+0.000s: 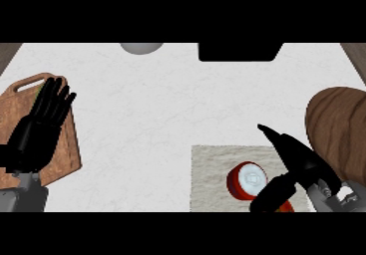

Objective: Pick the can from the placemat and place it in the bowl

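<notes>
**Right hand hovers at the red can on the placemat**

Right hand (299, 162), black, comes in from the lower right of the frame and stretches up and to the left, its long fingers straight and pointing toward the middle of the counter. The thumb (272, 194) reaches down beside the can, so the hand stands spread apart with nothing clasped in it. Whether the thumb touches the can cannot be told.

The can (250, 181) lies in the lower right, red-walled with a pale round end turned toward the view, tilted rather than upright. It rests on the beige placemat (211, 174), a rough-textured rectangle running to the lower edge of the frame.

At the right edge, just beside the placemat's upper right part, sits the wooden bowl (340, 127), dark brown and grained; only part of it shows, and nothing is visible inside that part.

On the left side, the left hand (40, 130) rests open, fingers straight and pointing up, over a wooden cutting board (10, 107) with a handle slot near its top.

At the top edge of the white counter (163, 99) stand a grey rounded object (141, 47) and a black block (239, 51), both cut off.
</notes>
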